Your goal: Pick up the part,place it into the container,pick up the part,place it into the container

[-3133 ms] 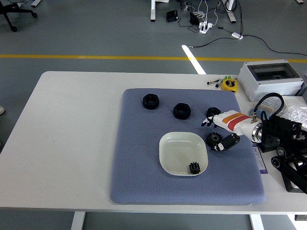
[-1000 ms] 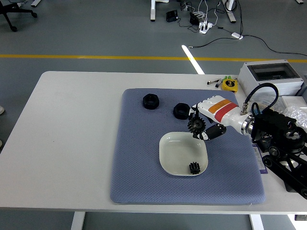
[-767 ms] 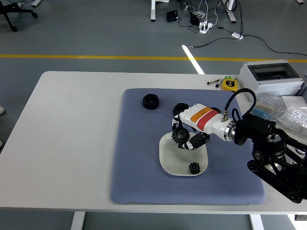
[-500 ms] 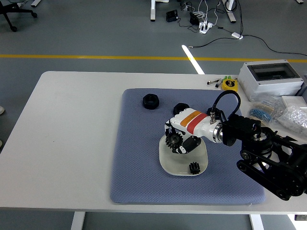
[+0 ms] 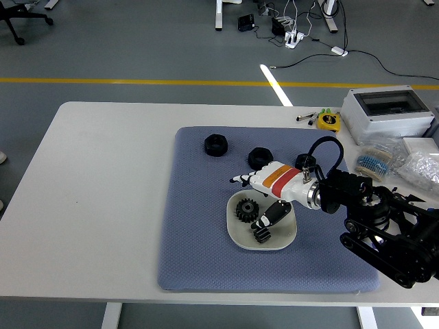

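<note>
A white dish (image 5: 234, 229) sits on the blue mat (image 5: 199, 226). A large black gear (image 5: 245, 209) lies in the dish's left half. A small black gear (image 5: 262, 234) lies at the dish's front, partly hidden by my thumb. My right hand (image 5: 248, 201) hovers over the dish with its fingers spread and holds nothing. Three more black parts lie on the mat: one at the far left (image 5: 215, 144), one behind my hand (image 5: 259, 157) and one by the arm's cable (image 5: 303, 162). My left arm is out of view.
A grey box (image 5: 387, 113) stands at the table's far right, with a yellow tape measure (image 5: 329, 121) beside it. Clear plastic bags of small parts (image 5: 420, 164) lie at the right edge. My right arm's black frame (image 5: 391, 233) covers the mat's right side.
My right hand carried the large gear from the mat's right side left over the dish, then opened. The gear now lies in the dish beside the small gear.
</note>
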Tool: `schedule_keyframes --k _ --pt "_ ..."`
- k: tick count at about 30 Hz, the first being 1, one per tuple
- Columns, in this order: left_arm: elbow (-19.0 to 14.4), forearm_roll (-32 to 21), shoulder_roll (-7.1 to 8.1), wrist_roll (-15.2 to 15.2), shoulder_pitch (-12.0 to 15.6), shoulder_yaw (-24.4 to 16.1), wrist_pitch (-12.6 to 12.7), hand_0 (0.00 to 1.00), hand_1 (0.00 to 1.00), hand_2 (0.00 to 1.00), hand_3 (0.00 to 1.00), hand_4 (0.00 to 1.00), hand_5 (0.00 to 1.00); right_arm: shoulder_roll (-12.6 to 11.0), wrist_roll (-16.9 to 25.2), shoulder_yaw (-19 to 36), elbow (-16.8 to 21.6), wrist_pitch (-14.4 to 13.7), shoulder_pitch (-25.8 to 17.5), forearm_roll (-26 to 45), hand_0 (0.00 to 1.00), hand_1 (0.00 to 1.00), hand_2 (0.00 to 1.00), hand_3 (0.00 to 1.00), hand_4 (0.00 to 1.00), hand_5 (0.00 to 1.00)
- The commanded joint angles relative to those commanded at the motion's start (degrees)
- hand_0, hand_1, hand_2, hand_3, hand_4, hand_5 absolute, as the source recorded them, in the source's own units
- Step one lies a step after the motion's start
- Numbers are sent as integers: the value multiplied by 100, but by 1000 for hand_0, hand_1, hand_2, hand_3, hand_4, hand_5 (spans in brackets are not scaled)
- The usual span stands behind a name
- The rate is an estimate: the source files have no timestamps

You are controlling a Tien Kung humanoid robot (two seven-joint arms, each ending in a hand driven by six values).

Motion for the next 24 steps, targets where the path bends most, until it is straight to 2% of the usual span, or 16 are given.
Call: schedule_keyframes --k 6,11,12,15,17,18,23,24 --pt "1 -14 -2 -4 1 10 2 710 593 689 585 685 636 -107 -1 282 173 -49 -80 139 198 415 775 921 998 396" --pt "2 -55 -6 -15 -3 25 10 710 593 689 585 685 636 -195 -29 738 270 -215 -200 273 198 415 775 921 998 396" --pt "2 -58 -6 -16 -5 27 11 709 594 690 586 685 636 -212 -21 823 256 -230 -217 306 221 431 763 880 986 396" --pt "0 -65 -5 -21 -20 43 7 709 594 690 586 685 636 -280 23 1145 109 -292 -302 471 221 431 763 880 986 396" --pt "-1 -79 -8 -27 -26 51 10 709 594 690 586 685 636 -339 57 1413 -59 -468 -411 719 221 431 763 880 986 396" --pt "-2 -87 -9 -29 -27 54 10 708 595 689 586 685 636 -372 71 1532 -142 -582 -459 883 329 501 761 842 952 402" --pt "-5 -77 -14 -24 -34 48 3 708 595 689 586 685 636 -597 -2 1837 -503 -1166 -601 1560 329 501 761 842 952 402" --pt "-7 -78 -17 -21 -37 49 0 711 597 692 588 683 635 -648 -16 1884 -578 -1295 -644 1756 505 632 814 821 937 414"
